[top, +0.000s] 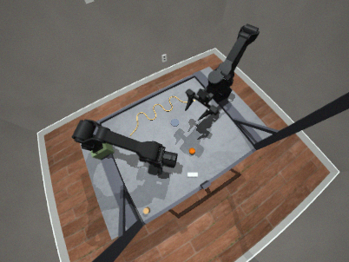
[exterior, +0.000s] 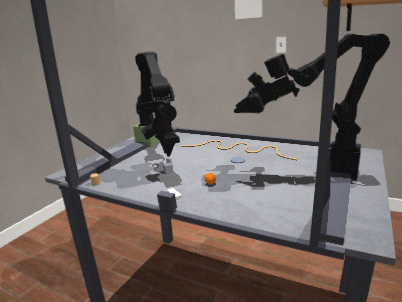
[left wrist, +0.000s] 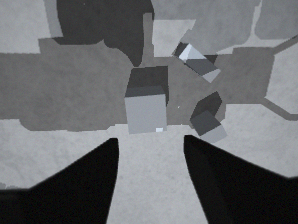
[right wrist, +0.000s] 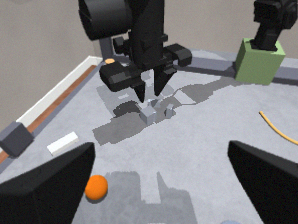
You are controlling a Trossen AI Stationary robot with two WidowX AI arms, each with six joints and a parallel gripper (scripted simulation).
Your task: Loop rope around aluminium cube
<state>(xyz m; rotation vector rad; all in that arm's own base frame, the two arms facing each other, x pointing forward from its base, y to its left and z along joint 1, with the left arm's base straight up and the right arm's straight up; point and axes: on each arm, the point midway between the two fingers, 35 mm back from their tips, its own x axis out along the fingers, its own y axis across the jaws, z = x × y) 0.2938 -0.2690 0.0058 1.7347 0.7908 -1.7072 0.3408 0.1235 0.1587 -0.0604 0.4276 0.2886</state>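
Note:
The rope point(top: 172, 96) point(exterior: 243, 144) lies in an open wavy line along the table's back side, its ends far apart. The aluminium cube point(left wrist: 145, 114) point(right wrist: 148, 115) stands on the table, just ahead of the left fingertips. One steel parallel point(left wrist: 200, 62) lies slanted beyond the cube; the other steel parallel point(left wrist: 207, 125) point(right wrist: 169, 111) is to its right in the left wrist view. None of the three is inside the rope. My left gripper point(left wrist: 151, 143) point(right wrist: 149, 98) is partly open, with nothing between its fingers. My right gripper point(top: 195, 111) is wide open and empty, high above the table.
An orange ball point(top: 192, 151) point(exterior: 210, 178) point(right wrist: 96, 187) and a white block point(top: 193, 174) point(right wrist: 63, 143) lie toward the front. A blue disc point(top: 174, 122) point(exterior: 237, 160) lies near the rope. A wooden cylinder point(top: 146, 211) point(exterior: 95, 179) stands near one corner. A green block point(right wrist: 260, 62) is by the left arm's base.

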